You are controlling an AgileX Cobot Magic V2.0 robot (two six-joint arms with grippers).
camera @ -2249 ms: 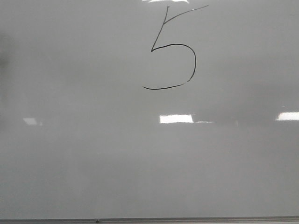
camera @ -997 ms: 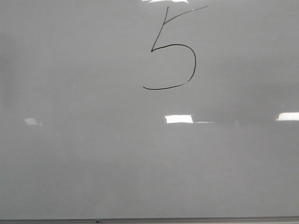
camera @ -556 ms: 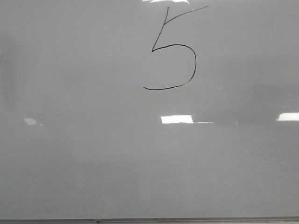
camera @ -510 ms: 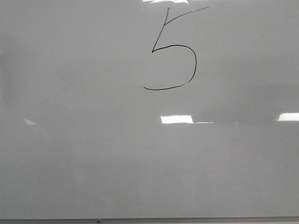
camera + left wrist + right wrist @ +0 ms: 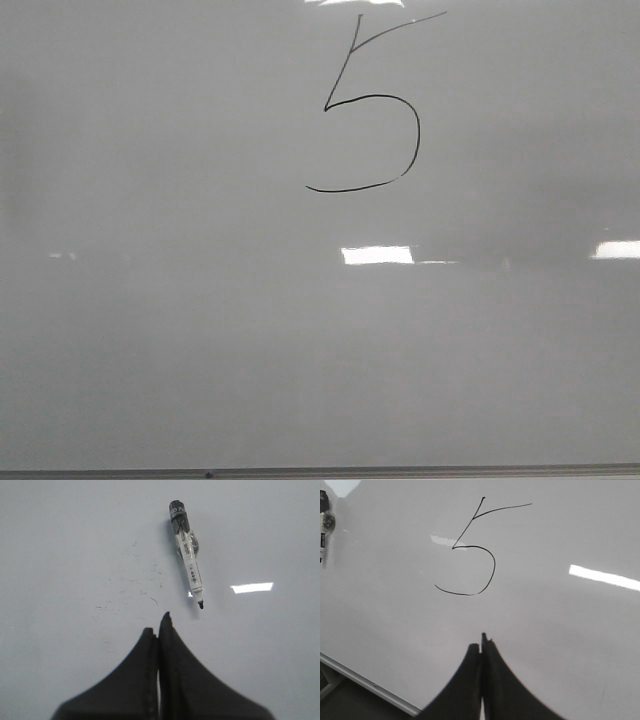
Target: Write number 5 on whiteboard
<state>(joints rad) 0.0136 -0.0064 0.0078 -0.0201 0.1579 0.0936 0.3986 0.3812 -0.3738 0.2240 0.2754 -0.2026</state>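
- Black and thin, the number 5 sits high on the whiteboard in the front view, a little right of centre, with its slanted stem, angled top stroke and rounded belly all drawn.
- Against the earlier front pictures the figure is the same in shape and place; no stroke has been added.
- What has changed is the light: the small bright patch on the board's left side has faded to a faint smear, while the bright rectangle below the figure and the one at the right edge look much as before.
- None of my arms shows in the front view, now or earlier.
- My right gripper has its dark fingers pressed together with nothing between them, the tips pointing toward the figure's belly but clear of the line.
- That wrist view also catches the board's metal edge strip off to one side, with a dark floor beyond it.
- My left gripper is likewise closed on nothing, its fingers meeting at the tips.
- Just beyond those tips a marker lies flat on the board, uncapped, its black nib toward my fingers and its dark end away; it is near them but not touching.
- Faint scattered ink specks mark the board beside the marker.
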